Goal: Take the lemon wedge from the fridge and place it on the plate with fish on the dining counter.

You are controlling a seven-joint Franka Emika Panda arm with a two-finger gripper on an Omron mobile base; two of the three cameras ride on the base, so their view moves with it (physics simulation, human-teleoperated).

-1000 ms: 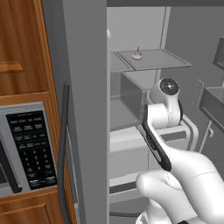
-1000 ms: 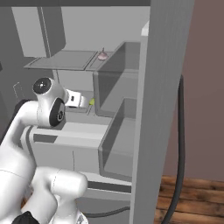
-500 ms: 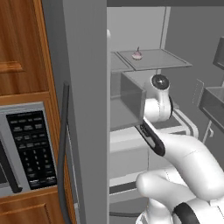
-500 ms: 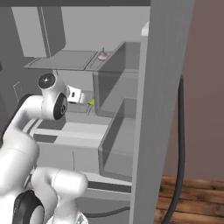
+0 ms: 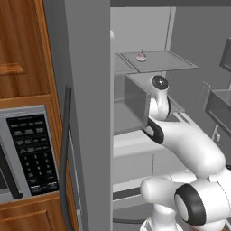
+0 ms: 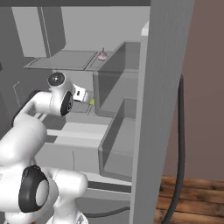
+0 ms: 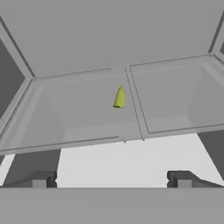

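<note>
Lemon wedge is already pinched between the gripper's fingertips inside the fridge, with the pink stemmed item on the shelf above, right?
Not pinched. In the hand view the lemon wedge lies on the fridge shelf, well ahead of the gripper, whose fingertips stand wide apart with nothing between. The pink stemmed item is on the shelf above.

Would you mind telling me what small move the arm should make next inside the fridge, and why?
Probably reach straight ahead toward the lemon wedge. In the hand view it lies on the grey shelf of the fridge, ahead of the gripper and roughly centred between its spread fingertips, with a clear gap left to cover. Nothing is held yet, so closing now would grasp air.
</note>
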